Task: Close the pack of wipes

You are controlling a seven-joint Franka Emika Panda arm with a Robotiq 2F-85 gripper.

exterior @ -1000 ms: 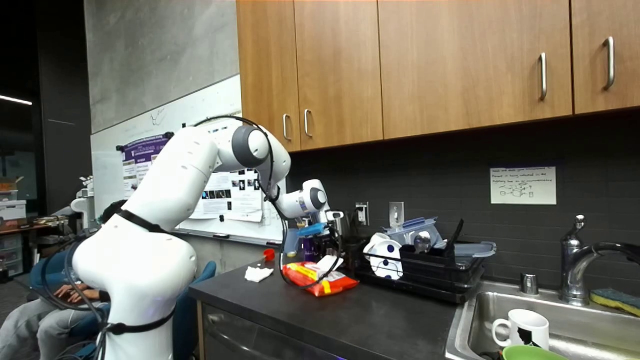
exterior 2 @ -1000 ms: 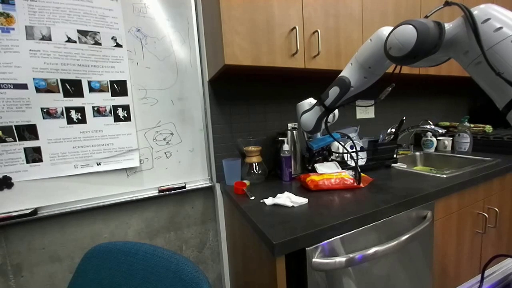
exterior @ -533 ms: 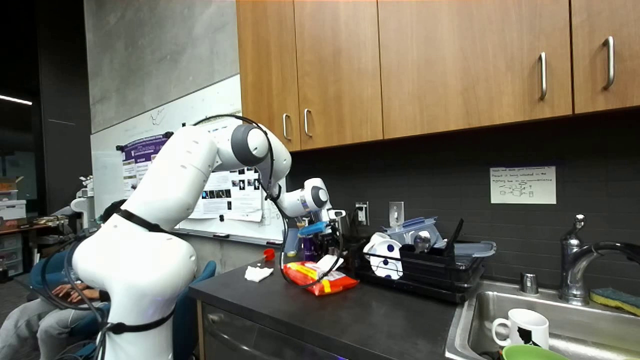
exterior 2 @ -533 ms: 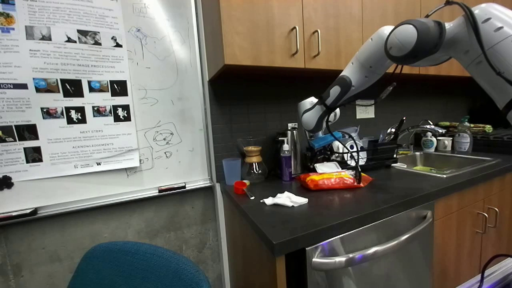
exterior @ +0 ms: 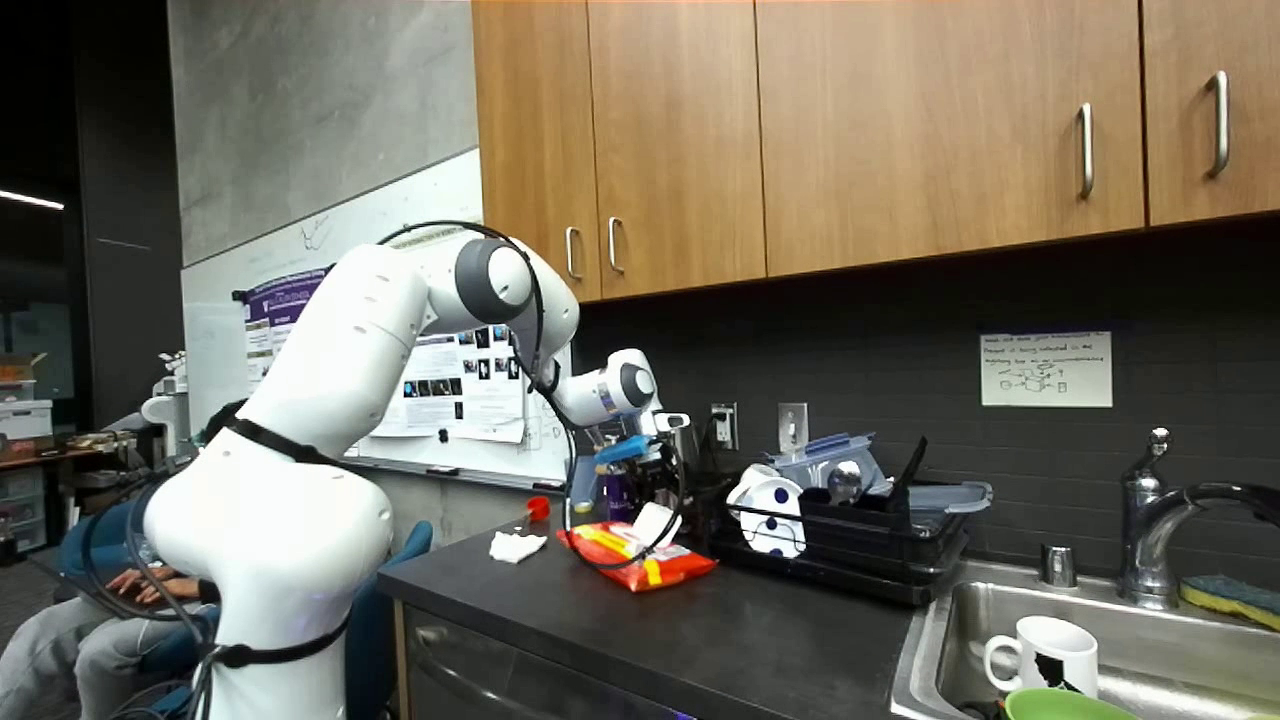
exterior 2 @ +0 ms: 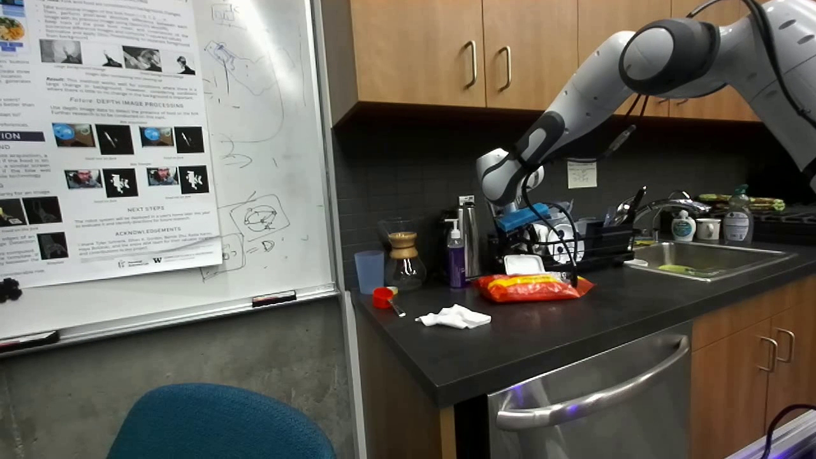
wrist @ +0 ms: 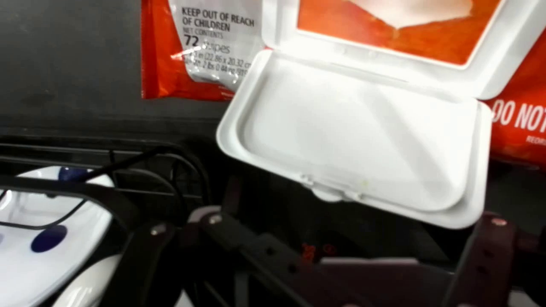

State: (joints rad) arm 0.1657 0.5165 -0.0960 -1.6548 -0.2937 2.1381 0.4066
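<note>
The pack of wipes is a red-orange soft packet with yellow markings, lying on the dark counter in both exterior views (exterior: pixel 670 573) (exterior 2: pixel 532 290). It also shows in the wrist view (wrist: pixel 200 85). Its white plastic lid (wrist: pixel 358 136) is open and tilted up on its hinge, and shows in both exterior views (exterior: pixel 655 524) (exterior 2: pixel 524 264). A white wipe pokes through the opening. My gripper (wrist: pixel 358 209) is open, its dark fingers spread wide at the lid's free edge, on the rack side. I cannot tell whether they touch the lid. Exterior views show the gripper only darkly (exterior 2: pixel 507 245).
A black dish rack (exterior: pixel 840 560) with a spotted white dish (exterior: pixel 773 520) stands close beside the packet. A purple pump bottle (exterior 2: pixel 456 261) and a steel flask (exterior 2: pixel 470 239) stand behind. A crumpled wipe (exterior 2: pixel 454 317) and a red scoop (exterior 2: pixel 383 298) lie nearby. The arm's cable hangs before the packet.
My gripper has risen slightly. The lid has tipped further upright on its hinge. The packet lies in nearly the same place.
</note>
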